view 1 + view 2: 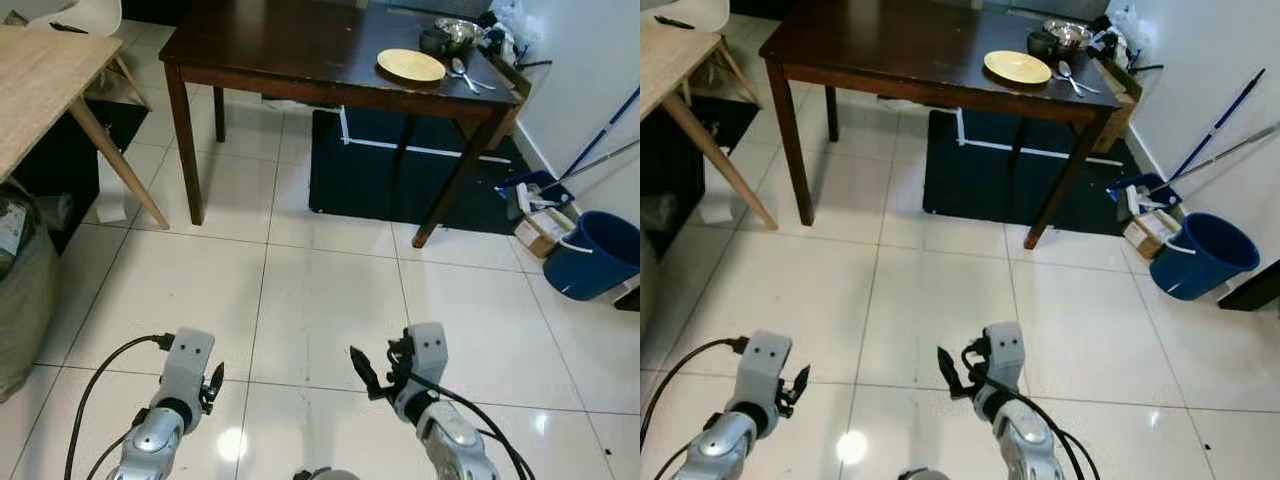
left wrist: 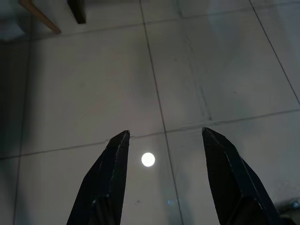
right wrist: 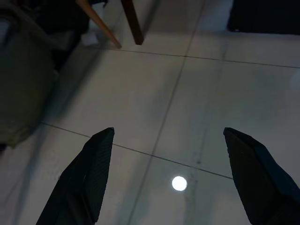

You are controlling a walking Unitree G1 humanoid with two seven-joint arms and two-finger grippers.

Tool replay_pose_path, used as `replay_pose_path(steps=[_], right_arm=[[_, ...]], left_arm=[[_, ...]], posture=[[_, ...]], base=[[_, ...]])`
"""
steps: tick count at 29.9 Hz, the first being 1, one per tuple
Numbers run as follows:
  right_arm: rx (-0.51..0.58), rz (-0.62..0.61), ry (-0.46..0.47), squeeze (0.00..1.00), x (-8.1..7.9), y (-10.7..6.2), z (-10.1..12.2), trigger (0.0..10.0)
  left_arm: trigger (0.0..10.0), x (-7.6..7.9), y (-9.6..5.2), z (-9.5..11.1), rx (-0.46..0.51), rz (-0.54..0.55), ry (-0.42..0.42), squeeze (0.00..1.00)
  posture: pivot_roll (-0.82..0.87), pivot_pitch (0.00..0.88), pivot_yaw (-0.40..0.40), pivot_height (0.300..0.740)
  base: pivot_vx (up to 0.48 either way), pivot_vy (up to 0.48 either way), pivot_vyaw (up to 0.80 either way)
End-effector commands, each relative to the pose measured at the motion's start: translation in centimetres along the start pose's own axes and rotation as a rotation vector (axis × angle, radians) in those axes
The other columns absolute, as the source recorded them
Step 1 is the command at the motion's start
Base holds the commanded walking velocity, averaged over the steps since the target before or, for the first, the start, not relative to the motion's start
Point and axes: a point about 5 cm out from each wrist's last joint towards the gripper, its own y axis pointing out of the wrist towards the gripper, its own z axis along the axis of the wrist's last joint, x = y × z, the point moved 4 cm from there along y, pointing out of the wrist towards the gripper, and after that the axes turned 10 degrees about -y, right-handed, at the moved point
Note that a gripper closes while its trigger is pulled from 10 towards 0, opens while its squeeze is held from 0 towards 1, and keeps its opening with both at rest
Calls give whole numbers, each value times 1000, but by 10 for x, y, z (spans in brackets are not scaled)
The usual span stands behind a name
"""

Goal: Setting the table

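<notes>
Standing back on the white tiled floor (image 1: 330, 300), we have the dark wooden table (image 1: 290, 50) ahead and slightly to our right, well apart from both arms. Its settings cluster at the far right corner: a round yellow plate (image 1: 411, 66) near the front edge, a pair of metal spoons (image 1: 467, 76) just beside it toward the right edge with their long axes running roughly front to back, and behind them a shiny steel bowl (image 1: 459, 33) next to what looks like a small dark cup (image 1: 434, 41) (too small to be sure).

Our right gripper (image 1: 372, 372) is the nearer one to that corner; its fingers (image 3: 91, 173) are spread wide over bare tile, holding nothing. Our left gripper (image 1: 212, 386) hangs low too, fingers (image 2: 110, 180) likewise parted and empty.
</notes>
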Motion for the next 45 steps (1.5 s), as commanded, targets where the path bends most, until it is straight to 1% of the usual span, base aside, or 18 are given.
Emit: replay_pose_path(steps=[1, 5, 11, 38, 41, 42, 45], right_arm=[[-3, -10, 21, 0, 3, -5, -4, 10000], [-1, 19, 37, 0, 0, -7, -4, 10000], [-15, 27, 29, 0, -1, -9, -8, 10000], [-18, 32, 34, 0, -2, -9, -9, 10000], [-15, 43, 13, 0, -3, -9, -8, 10000], [-13, 48, 1, 0, -4, -8, -7, 10000], [-9, 51, -7, 0, -4, -7, -5, 10000]], left_arm=[[10000, 7, -1, -6, -9, -28, 14, 0], [10000, 12, -1, -3, 10, -41, 22, 0], [10000, 14, -2, -9, -11, -32, 19, 0], [10000, 16, 0, -10, -8, -52, 37, 0], [10000, 16, 0, -9, -1, -50, 42, 0], [10000, 15, 0, -7, 16, -36, 52, 0], [10000, 13, 1, -5, 28, -20, 59, 0]], posture=[[-104, 5, -28, 740], [-112, 11, -31, 740], [-122, 19, -34, 740], [-123, 10, -28, 740], [-123, 9, -24, 740], [-123, 9, -24, 740], [-123, 11, -29, 740]], base=[[0, 0, 0], [0, 0, 0], [0, 0, 0], [0, 0, -800], [0, 0, 0], [0, 0, 0], [0, 0, 0]])
